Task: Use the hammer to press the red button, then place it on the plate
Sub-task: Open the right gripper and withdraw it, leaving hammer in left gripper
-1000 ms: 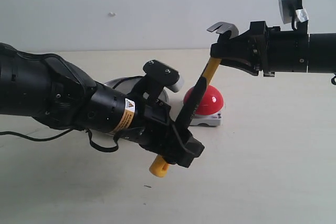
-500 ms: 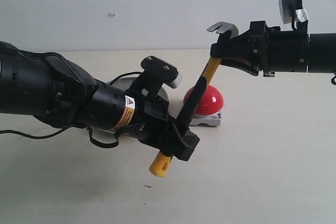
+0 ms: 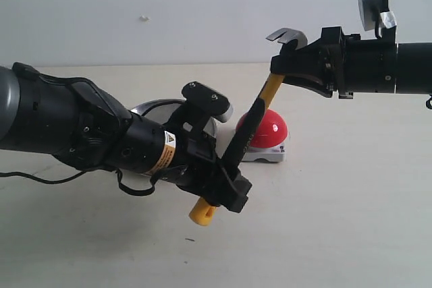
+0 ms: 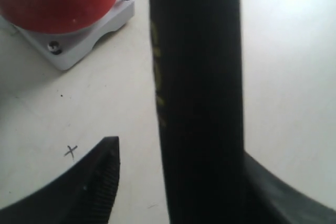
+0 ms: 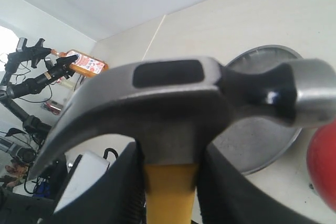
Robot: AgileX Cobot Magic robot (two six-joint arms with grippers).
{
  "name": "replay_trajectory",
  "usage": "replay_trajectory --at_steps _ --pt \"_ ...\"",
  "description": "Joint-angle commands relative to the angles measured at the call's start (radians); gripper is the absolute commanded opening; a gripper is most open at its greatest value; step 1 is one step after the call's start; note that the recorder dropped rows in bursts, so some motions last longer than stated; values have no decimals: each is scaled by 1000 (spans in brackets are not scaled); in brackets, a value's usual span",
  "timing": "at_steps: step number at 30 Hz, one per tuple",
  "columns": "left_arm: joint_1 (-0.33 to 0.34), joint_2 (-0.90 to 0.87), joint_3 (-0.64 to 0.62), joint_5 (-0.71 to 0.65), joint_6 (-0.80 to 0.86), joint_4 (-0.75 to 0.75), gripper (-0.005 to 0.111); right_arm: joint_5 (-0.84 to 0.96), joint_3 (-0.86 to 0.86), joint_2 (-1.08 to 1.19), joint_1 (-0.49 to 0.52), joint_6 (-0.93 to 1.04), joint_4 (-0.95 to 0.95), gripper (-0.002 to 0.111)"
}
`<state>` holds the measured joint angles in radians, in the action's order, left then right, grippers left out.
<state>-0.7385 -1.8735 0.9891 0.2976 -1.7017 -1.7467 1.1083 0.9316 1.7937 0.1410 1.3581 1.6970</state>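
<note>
Yellow-and-black hammer (image 3: 253, 121) is up in the air over the bench (image 3: 351, 200), tilted: head high toward the right arm, yellow looped end low toward the left arm, not touching the bench. Right hand (image 3: 278, 69) is clamped on the yellow neck just under the head; right wrist view shows a finger (image 5: 118, 192) on either side of the neck, with the steel head (image 5: 178, 108) sitting right above them. Left hand (image 3: 226, 183) straddles the black grip near the looped end, but its jaws stand apart. In the left wrist view one ribbed finger (image 4: 89, 187) has clear bench showing between it and the grip (image 4: 199, 103), while the other finger sits right against it. Weight looks to be on the right hand only. Red button (image 3: 273, 129) sits on the bench behind the handle from the exterior view, untouched. Plate (image 3: 155, 106) lies on the bench just beside the button, half hidden behind the left arm; can't tell whether the two touch.
</note>
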Motion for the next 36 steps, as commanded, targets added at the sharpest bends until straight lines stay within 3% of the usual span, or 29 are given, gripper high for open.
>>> replay_trajectory --at_steps 1,2,5,10,16,21,36 --pt "-5 4 13 -8 -6 2 49 46 15 -13 -2 2 47 0" --pt "-5 4 13 -6 -6 2 43 43 15 -13 -2 2 47 0" --pt "-5 5 13 8 -6 2 0 42 15 -13 -2 2 47 0" --pt "-5 29 13 12 -10 2 0 -7 15 -13 -2 -54 37 2" --pt "-5 95 13 18 -30 2 0 -13 15 -13 -2 -81 -2 26" --pt "-5 130 13 24 -30 2 0 -9 15 -13 -2 -92 -25 37" --pt "-5 168 13 30 -32 2 0 -7 15 -15 -2 -149 -103 42"
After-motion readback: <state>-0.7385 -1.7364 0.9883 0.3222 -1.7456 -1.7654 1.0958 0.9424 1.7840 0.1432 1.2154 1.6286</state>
